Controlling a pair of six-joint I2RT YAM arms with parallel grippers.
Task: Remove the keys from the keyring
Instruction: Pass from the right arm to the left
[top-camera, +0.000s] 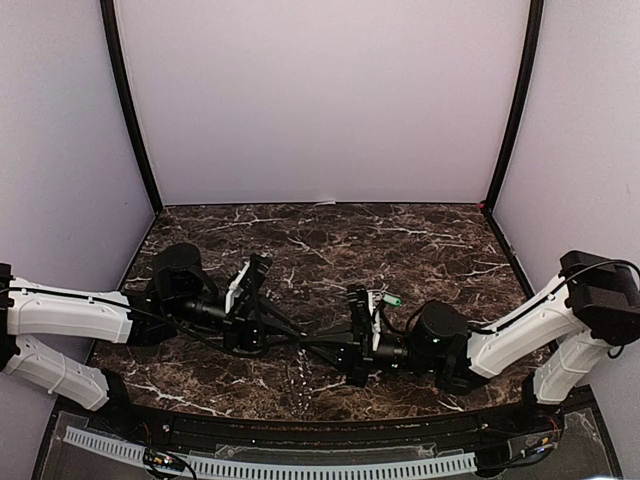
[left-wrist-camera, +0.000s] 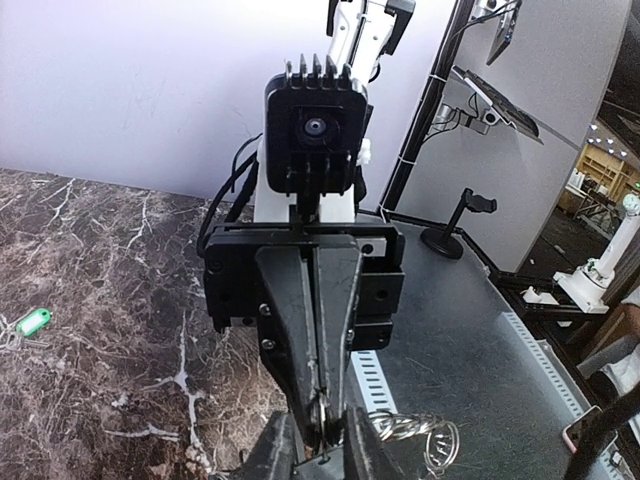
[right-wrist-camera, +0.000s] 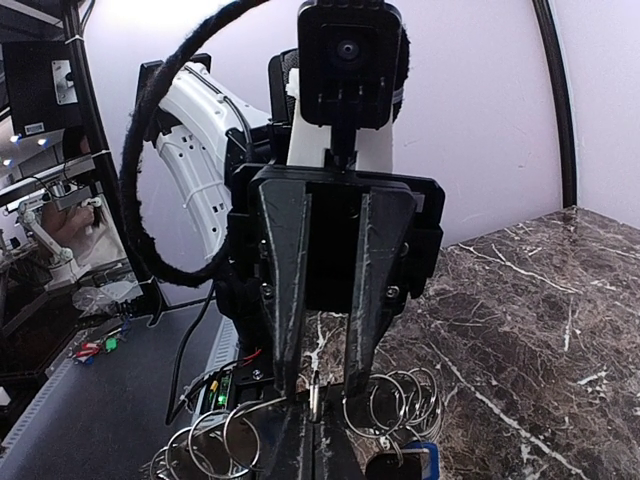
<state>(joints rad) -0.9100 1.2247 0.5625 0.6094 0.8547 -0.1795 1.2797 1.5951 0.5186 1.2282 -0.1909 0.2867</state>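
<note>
While the right fingers (left-wrist-camera: 300, 330) clench one wire loop of the keyring (right-wrist-camera: 390, 400) above the near worktop (top-camera: 330, 240), the left fingers (right-wrist-camera: 283, 300) sit half-parted around it, their grip impossible to tell, a blue key (right-wrist-camera: 415, 463) dangling there, a green key (top-camera: 392, 299) lying loose just right.

The counter (top-camera: 330, 235), a dark brown marble-patterned slab laced with white veins, is stretching in the top external view from the pale back wall (top-camera: 320, 100) at 12 o'clock down to its front edge at 6 o'clock. A green key (top-camera: 392, 299) is lying on it toward 3 o'clock from the slab's middle. In the left wrist view the same key (left-wrist-camera: 33, 321) is resting flat on the marble at 9 o'clock, while the right wrist view is showing the veined surface (right-wrist-camera: 540, 300) spreading across 3 to 5 o'clock.
</note>
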